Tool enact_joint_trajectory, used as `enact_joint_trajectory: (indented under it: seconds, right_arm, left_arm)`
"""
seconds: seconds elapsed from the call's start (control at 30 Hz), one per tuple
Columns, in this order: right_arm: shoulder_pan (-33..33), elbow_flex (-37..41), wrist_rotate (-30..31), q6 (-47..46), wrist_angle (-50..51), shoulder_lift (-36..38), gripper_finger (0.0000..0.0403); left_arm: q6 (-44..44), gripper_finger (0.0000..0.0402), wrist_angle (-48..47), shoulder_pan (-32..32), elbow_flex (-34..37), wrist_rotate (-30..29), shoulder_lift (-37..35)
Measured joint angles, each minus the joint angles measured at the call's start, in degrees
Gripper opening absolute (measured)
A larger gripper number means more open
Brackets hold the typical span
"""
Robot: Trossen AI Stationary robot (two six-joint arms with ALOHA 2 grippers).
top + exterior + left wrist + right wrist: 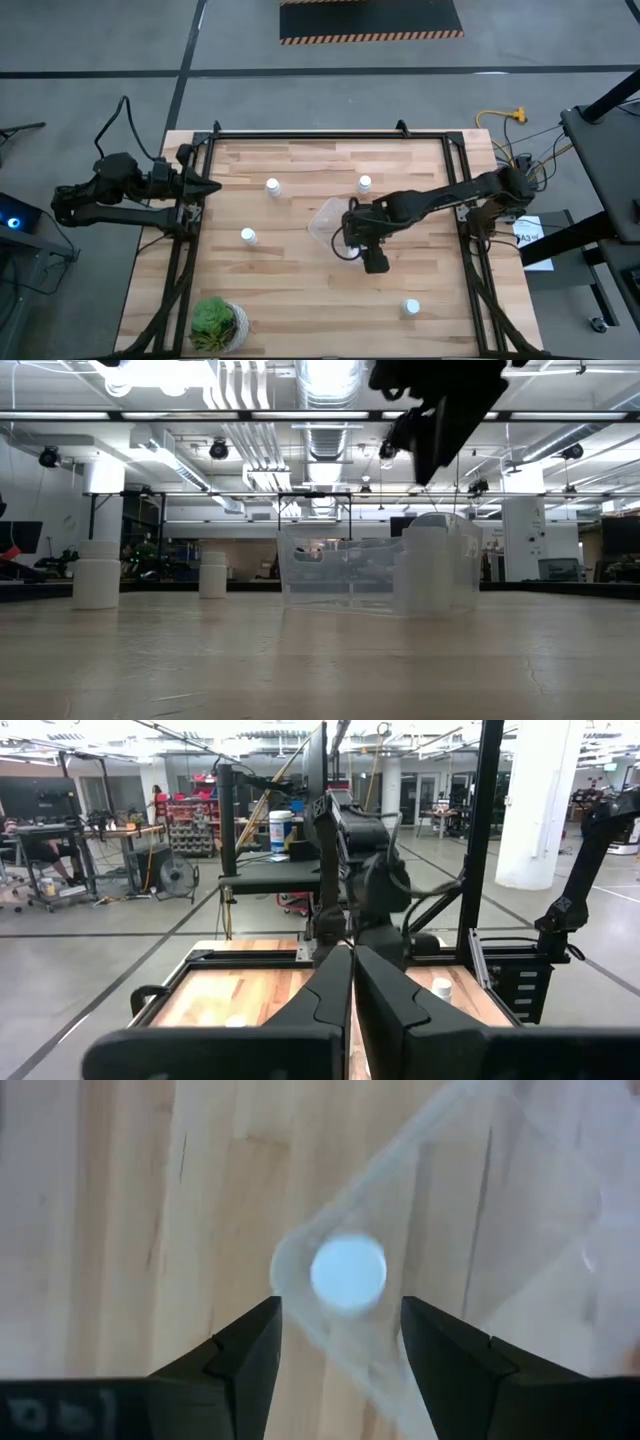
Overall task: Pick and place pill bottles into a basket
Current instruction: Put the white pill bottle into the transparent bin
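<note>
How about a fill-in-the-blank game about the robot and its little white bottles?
The right pincer hangs over the basket with fingers ____.
The high view shows ____ pill bottles standing on the bare table.
The potted plant has ____ leaves.
Missing words: open, four, green.

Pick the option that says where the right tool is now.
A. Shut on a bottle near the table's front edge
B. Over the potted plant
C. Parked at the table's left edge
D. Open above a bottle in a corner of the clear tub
D: the right wrist view shows the right tool open, looking down on a white pill bottle standing in a corner of the clear tub.
</note>
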State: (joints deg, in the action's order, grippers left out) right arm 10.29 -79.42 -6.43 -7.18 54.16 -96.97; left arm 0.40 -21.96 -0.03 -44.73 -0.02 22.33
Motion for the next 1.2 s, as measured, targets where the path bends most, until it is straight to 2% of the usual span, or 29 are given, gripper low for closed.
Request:
enact_joint_trajectory:
  seconds: [0.4,0.57,0.73,1.0,1.2]
  right_arm:
    - [6.59,1.97,0.41,-12.56,1.09,10.42,0.0196]
    - [11.62,3.92,0.54,-16.32,1.35,12.25,0.0196]
    - [16.75,5.35,0.72,-24.01,1.85,12.55,0.0196]
    - [25.77,5.4,10.36,-38.37,2.46,12.59,0.0196]
    - [31.56,5.98,14.18,-48.73,3.34,12.59,0.0194]
  left_arm:
    - [0.0,0.0,0.0,0.02,0.02,0.0,0.0]
    - [0.0,0.0,0.0,0.02,0.0,0.01,0.0]
    - [0.0,0.0,0.0,0.02,0.02,-0.01,0.0]
    - [0.0,0.0,0.0,0.02,0.0,0.01,0.0]
    - [0.0,0.0,0.0,0.0,0.01,0.0,0.0]
